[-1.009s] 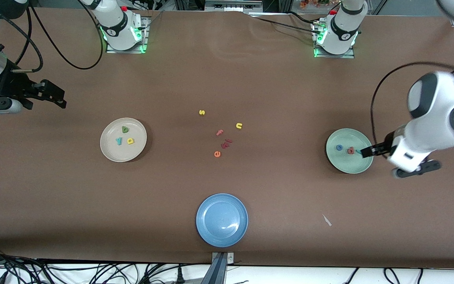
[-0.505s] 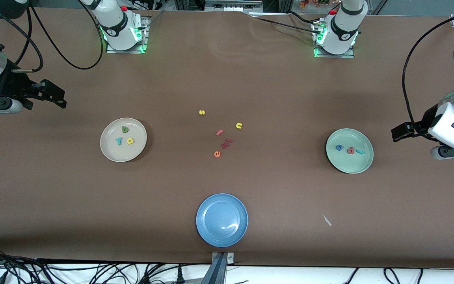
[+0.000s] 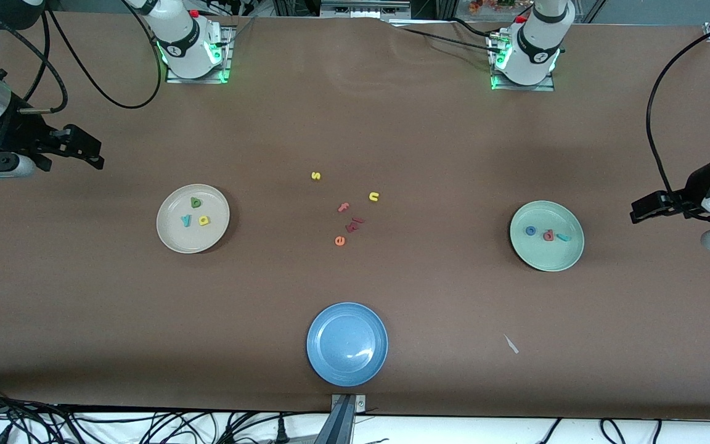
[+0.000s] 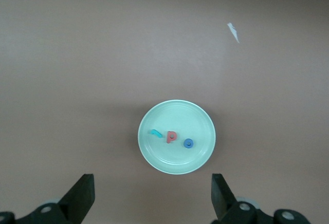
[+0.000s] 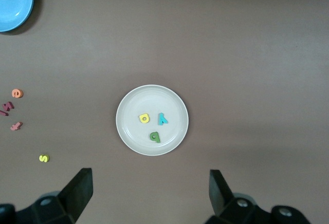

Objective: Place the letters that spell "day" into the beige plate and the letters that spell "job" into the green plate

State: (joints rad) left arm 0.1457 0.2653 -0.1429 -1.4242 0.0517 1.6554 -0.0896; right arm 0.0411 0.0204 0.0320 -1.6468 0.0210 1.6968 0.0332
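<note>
You can count both words as sorted. In the beige plate (image 3: 193,218), toward the right arm's end of the counter (image 3: 429,142), lie the green d (image 3: 195,202), yellow a (image 3: 204,220) and teal y (image 3: 186,220). In the green plate (image 3: 546,235), toward the left arm's end, lie the blue o (image 3: 530,231), pink-red b (image 3: 548,235) and teal j (image 3: 563,237), in a row and close together.

Your left end effector (image 3: 640,209) hangs over bare counter beside the green plate, fingers spread wide and holding nothing. Your right end effector (image 3: 87,151) hangs over the counter at its own end, near the beige plate, likewise spread and empty.

The spare letters sit mid-counter, well apart from both plates: s (image 3: 315,176), n (image 3: 373,197), f (image 3: 344,208), e (image 3: 339,241) and some dark red pieces (image 3: 354,224) you cannot read. The blue plate (image 3: 347,344), nearest the front camera, holds nothing. As far as you can judge, nothing is left to place; only parking the arms remains.
</note>
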